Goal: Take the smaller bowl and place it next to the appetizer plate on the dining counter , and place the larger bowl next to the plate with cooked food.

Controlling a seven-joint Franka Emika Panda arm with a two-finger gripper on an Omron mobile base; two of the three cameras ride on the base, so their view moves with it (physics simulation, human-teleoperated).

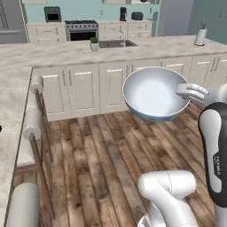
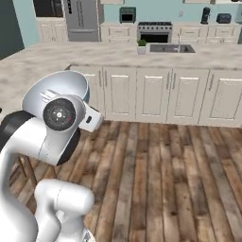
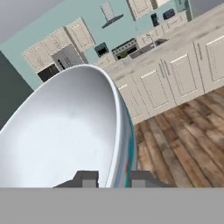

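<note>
The larger bowl [image 1: 153, 93], glossy white inside and light blue outside, hangs tilted in the air above the wooden floor. My gripper [image 1: 188, 91] is shut on its right rim. In the hand view the bowl [image 3: 65, 127] looms at the left, and my gripper [image 3: 114, 179] has one fingertip inside the rim and one outside. From the right base view, part of the bowl [image 2: 71, 82] peeks out behind my arm. The dining counter [image 1: 11, 102] runs along the left, with pale-cushioned stools [image 1: 32, 125] beside it. The smaller bowl, the appetizer plate and the plate with cooked food are out of view.
A kitchen worktop [image 1: 146, 46] with white cabinets [image 1: 84, 88] crosses ahead, carrying a sink [image 1: 116, 43], a small plant [image 1: 94, 43] and a paper towel roll [image 1: 200, 36]. A stove [image 1: 82, 30] stands at the back wall. Wooden floor [image 1: 102, 150] lies between the counters.
</note>
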